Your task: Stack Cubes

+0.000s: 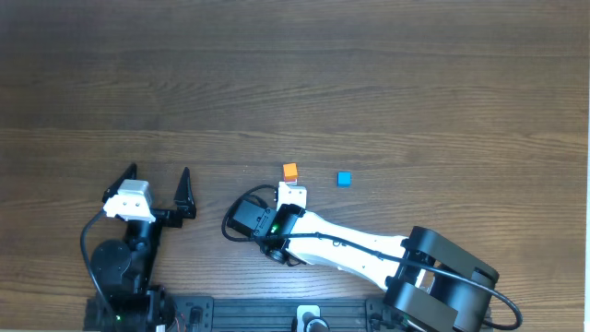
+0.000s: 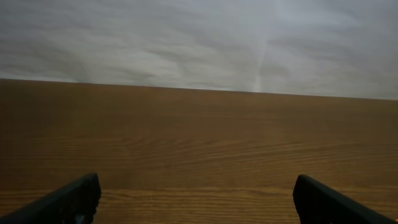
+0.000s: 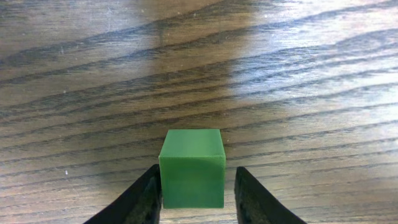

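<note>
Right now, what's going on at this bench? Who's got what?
The right gripper has its fingers on either side of the green cube. A slight gap shows on one side, so it doesn't look clamped. The orange cube and blue cube sit apart on the table, nothing stacked. The left gripper is open over bare wood, holding nothing.

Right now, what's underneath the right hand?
A green cube sits beneath the right hand, on or just above the wooden table. From above, the hand covers that cube; the orange cube beside it is visible. Whether the green cube touches the table cannot be seen.
</note>
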{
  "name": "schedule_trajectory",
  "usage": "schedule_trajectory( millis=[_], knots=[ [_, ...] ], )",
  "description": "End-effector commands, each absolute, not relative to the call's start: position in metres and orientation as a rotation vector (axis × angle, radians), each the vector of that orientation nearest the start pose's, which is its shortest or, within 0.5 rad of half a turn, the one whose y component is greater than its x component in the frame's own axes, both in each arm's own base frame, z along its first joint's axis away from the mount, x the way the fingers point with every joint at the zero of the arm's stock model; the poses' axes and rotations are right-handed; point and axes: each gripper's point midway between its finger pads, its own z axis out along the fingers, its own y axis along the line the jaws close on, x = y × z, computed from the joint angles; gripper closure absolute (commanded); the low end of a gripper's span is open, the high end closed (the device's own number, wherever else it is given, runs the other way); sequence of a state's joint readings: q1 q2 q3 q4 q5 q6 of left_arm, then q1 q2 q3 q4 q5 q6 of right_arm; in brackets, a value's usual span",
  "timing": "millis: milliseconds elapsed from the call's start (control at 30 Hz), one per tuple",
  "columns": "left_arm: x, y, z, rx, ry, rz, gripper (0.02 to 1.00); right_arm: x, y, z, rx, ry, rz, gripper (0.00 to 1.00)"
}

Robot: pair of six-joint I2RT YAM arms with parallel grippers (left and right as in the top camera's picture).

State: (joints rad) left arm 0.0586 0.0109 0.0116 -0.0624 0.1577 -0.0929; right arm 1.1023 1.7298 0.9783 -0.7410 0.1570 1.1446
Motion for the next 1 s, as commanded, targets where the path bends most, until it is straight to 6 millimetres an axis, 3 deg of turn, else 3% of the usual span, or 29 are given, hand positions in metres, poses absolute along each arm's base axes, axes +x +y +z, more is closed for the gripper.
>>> schedule_trajectory(
  millis=[33,667,1000],
  knots=[
    [0.245,-0.013,0.161,0.016,1.629,-0.145,0.020,0.163,0.259,0.009,0.062,2.946,-0.008,0.663],
    [0.245,-0.013,0.161,0.017,1.629,-0.145,0.018,0.166,0.261,0.015,0.068,2.934,0.017,0.818],
    [0.245,-0.013,0.161,0.016,1.629,-0.145,0.018,0.197,0.254,0.126,0.014,2.811,-0.044,0.851]
  ],
)
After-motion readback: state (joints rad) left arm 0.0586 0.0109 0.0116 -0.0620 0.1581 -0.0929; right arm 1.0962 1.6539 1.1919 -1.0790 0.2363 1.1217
